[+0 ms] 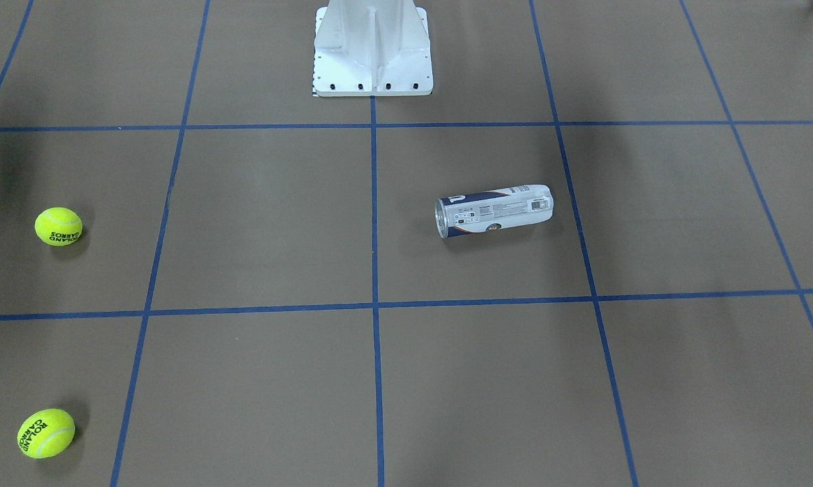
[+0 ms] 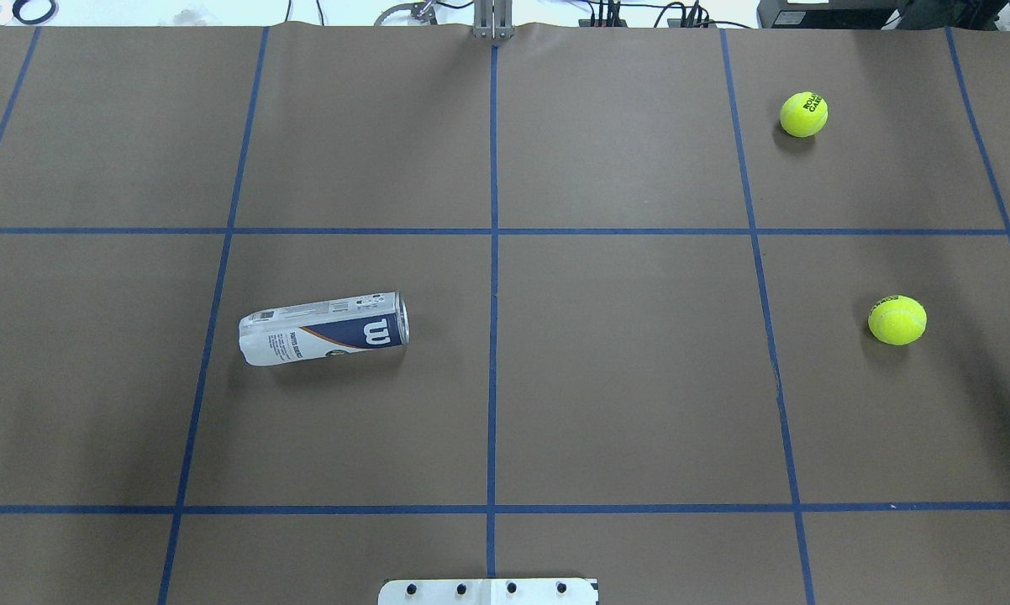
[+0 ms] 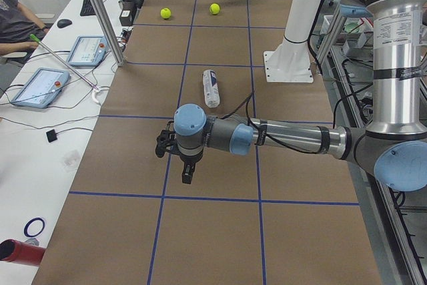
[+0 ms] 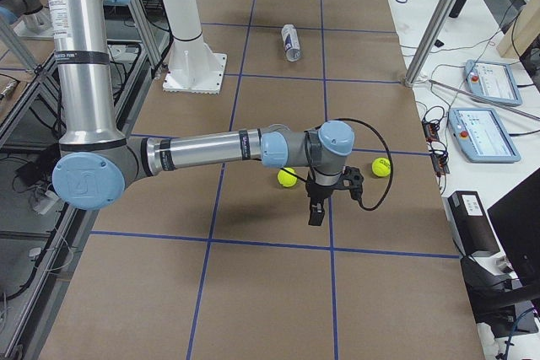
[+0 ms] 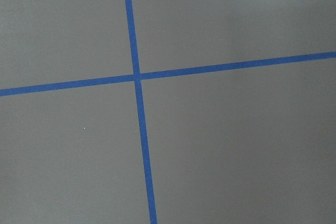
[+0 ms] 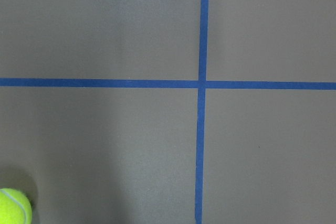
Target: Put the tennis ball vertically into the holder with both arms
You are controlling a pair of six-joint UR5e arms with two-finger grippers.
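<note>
Clear plastic under a white-and-navy label, the holder [image 2: 324, 329] lies on its side on the robot's left half of the table [image 2: 623, 378], silvery rim toward the middle. The near ball [image 2: 896, 320] and far ball [image 2: 803, 114] sit well apart from it, on the right. Nothing's grasped yet, I'd say. The left claw [image 3: 187, 178] and right claw [image 4: 315, 214] hang over bare table; both are spread wide open. Next, the holder needs standing upright and a ball fetching.

Your counter [image 2: 639, 378] is covered in brown paper, and blue tape lines [image 2: 493, 336] divide it into large squares. Along your side of it runs a white desk [image 3: 27, 165] carrying two control tablets [image 3: 40, 88] and a blue tape ring [image 3: 35, 226]. A slanted aluminium post [image 3: 100, 11] rises at the counter's edge. The light is even and the shadows are soft.
</note>
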